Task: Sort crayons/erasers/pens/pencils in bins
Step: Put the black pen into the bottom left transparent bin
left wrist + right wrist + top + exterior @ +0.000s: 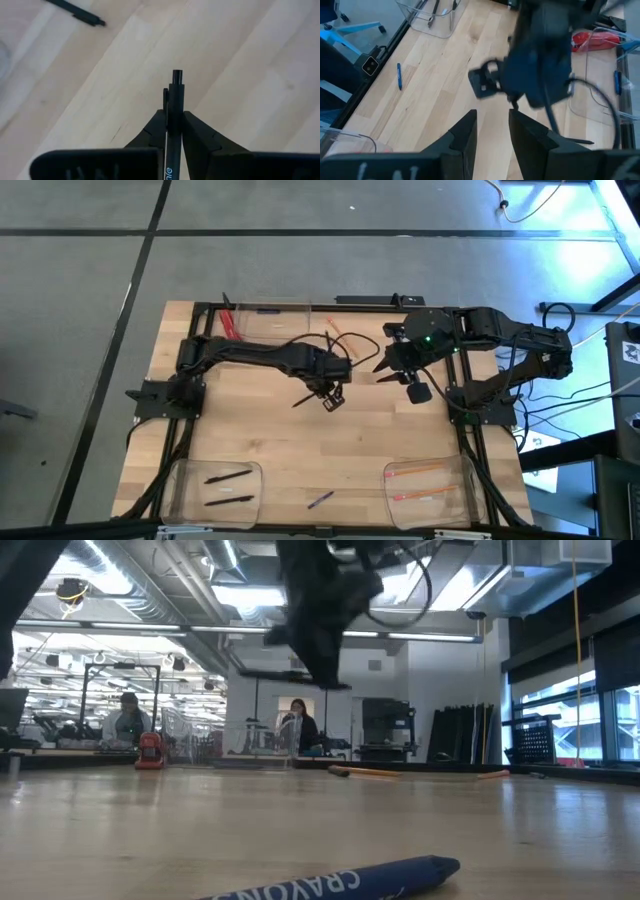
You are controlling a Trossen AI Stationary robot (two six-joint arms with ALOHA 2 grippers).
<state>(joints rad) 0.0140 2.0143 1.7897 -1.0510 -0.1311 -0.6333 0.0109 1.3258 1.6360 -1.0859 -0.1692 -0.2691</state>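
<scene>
My left gripper (332, 398) hangs over the middle of the table, shut on a black pen (303, 401) that is lifted clear of the wood. My right gripper (492, 132) waits higher up toward the table's right side, open, with nothing between its fingers. The near left bin (215, 485) holds two pens. Pencils lie in the near right bin (430, 485). A blue crayon (350, 885) lies on the table near the front edge. Another pen (75, 12) lies loose on the wood. My left gripper pinches the pen between its two fingers (197, 132), a little behind the pen's clip end (176, 95), which sticks out past the fingertips. The fingers come from above, pointing steeply down. The pen is clear of the table.
The far bin (270, 320) holds a crayon, and a red object lies just left of it. A pencil (365, 772) lies on the table near the far side. Black frame rails run along the table's left and right edges. People sit in the room beyond.
</scene>
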